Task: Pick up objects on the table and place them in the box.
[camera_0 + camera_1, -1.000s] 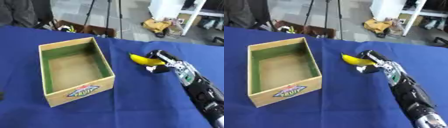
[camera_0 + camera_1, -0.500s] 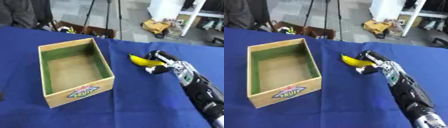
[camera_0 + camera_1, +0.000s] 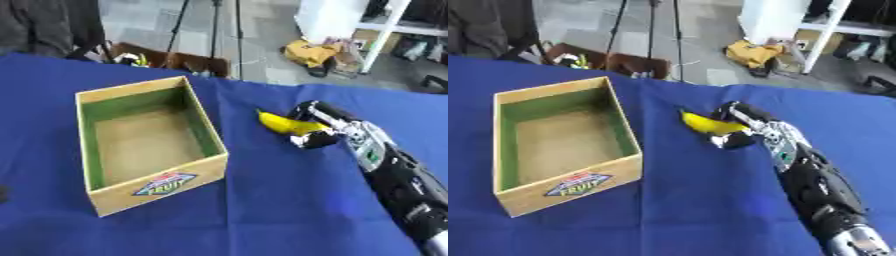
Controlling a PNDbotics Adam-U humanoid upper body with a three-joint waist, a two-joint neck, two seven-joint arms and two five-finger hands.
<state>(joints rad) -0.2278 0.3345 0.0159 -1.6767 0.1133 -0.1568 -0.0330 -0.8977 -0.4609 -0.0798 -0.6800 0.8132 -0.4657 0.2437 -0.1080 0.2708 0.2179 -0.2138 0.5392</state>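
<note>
Lying on blue tabletop (image 3: 262,210) just right of wooden box (image 3: 144,145): yellow banana (image 3: 284,125), right hand (image 3: 317,126) curled round its right end, fingers over, thumb under. Box open-topped, green-lined. Left hand out of view.

Matt wooden box (image 3: 157,192), matt blue cloth table (image 3: 289,200), smooth yellow banana (image 3: 284,125)

Soft, even daylight; slight overall blur
</note>
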